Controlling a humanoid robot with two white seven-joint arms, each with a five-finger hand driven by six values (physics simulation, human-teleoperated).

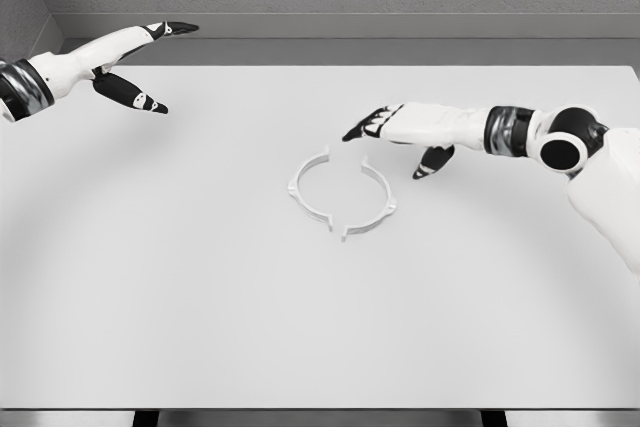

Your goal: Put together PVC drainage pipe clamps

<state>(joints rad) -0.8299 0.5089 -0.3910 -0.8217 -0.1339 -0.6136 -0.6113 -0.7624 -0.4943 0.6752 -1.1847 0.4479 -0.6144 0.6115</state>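
Two white half-ring clamp pieces lie on the white table (150, 277) near its middle. The left half (305, 187) and the right half (373, 207) face each other and form a rough ring, with small gaps at top and bottom. My right hand (392, 139) hovers just above and to the right of the ring, fingers stretched out toward the left, thumb hanging down, holding nothing. My left hand (150, 67) is raised at the far left back, fingers extended, thumb spread, well away from the clamp.
A grey wall runs behind the table's far edge. The table's front edge lies near the bottom of the view, with dark legs showing beneath it.
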